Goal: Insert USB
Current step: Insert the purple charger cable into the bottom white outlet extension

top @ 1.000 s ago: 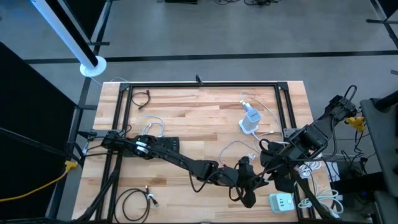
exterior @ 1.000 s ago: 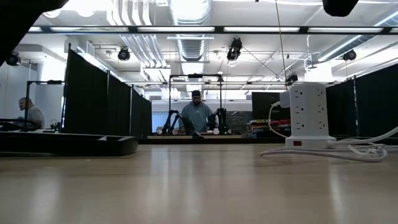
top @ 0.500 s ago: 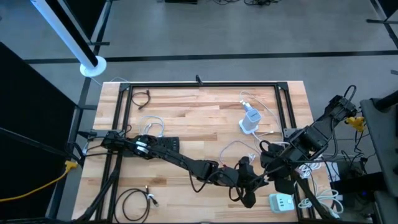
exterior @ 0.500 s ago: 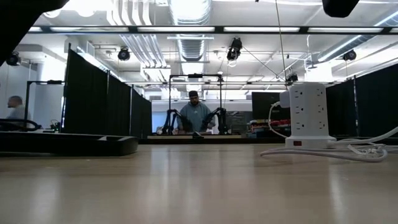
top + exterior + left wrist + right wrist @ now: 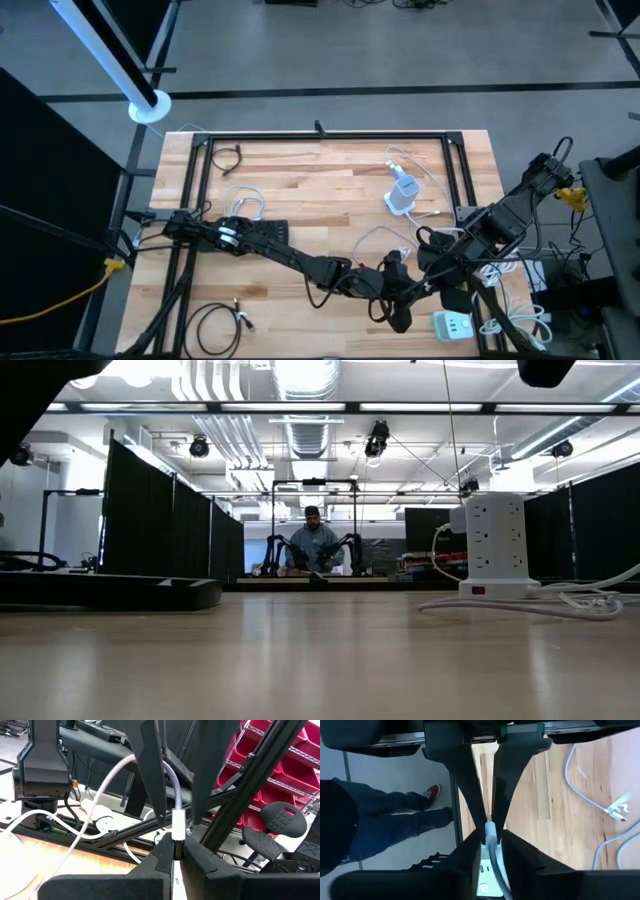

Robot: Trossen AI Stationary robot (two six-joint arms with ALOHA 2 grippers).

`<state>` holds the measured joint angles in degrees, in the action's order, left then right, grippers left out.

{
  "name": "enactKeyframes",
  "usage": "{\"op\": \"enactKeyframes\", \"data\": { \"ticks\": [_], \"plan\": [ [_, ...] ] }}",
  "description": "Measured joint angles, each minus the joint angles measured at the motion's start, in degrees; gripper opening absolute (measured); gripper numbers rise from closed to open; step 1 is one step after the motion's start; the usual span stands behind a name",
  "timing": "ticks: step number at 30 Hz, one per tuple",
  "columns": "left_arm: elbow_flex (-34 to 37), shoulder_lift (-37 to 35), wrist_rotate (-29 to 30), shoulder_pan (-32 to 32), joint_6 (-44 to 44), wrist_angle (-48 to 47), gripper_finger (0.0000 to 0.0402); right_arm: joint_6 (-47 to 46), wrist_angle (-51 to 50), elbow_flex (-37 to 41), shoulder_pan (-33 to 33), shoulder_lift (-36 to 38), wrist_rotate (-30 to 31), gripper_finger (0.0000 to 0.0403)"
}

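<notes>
White USB plug (image 5: pixel 178 824) stands upright, pinched between both hands.

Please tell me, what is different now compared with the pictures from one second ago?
On the table nothing visibly moved: the left gripper and the right gripper remain close together near the white power strip. Only a person at the far left of the low view has gone.
</notes>
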<state>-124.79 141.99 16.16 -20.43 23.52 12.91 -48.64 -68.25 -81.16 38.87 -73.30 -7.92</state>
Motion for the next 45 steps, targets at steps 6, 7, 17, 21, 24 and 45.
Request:
{"op": "enactKeyframes", "data": {
  "ticks": [6,7,17,21,24,45],
  "plan": [
    [0.0,0.0,1.0,0.0,-0.2,-0.4,0.0006,-0.8,0.2,0.7,0.0,0.0,-0.7,0.0011],
    [0.0,0.1,1.0,0.0,-0.4,-0.4,0.0006,-0.8,0.2,0.7,0.0,0.0,-0.7,0.0011],
    [0.0,0.1,1.2,-0.2,2.5,-1.7,0.0089,-1.8,-0.7,0.8,2.8,0.7,0.8,0.001],
    [0.0,0.1,0.2,-0.7,5.8,-6.9,0.0144,-4.7,-0.8,1.0,6.5,0.7,2.2,0.0009],
    [0.0,0.1,0.0,-1.5,7.5,-11.0,0.0173,-7.8,-1.4,1.5,10.1,0.7,3.3,0.0009],
    [0.0,-0.5,-3.2,-2.7,13.5,-20.7,0.0123,-12.3,-1.5,1.7,23.8,-17.9,1.4,0.0009]
  ]
}}
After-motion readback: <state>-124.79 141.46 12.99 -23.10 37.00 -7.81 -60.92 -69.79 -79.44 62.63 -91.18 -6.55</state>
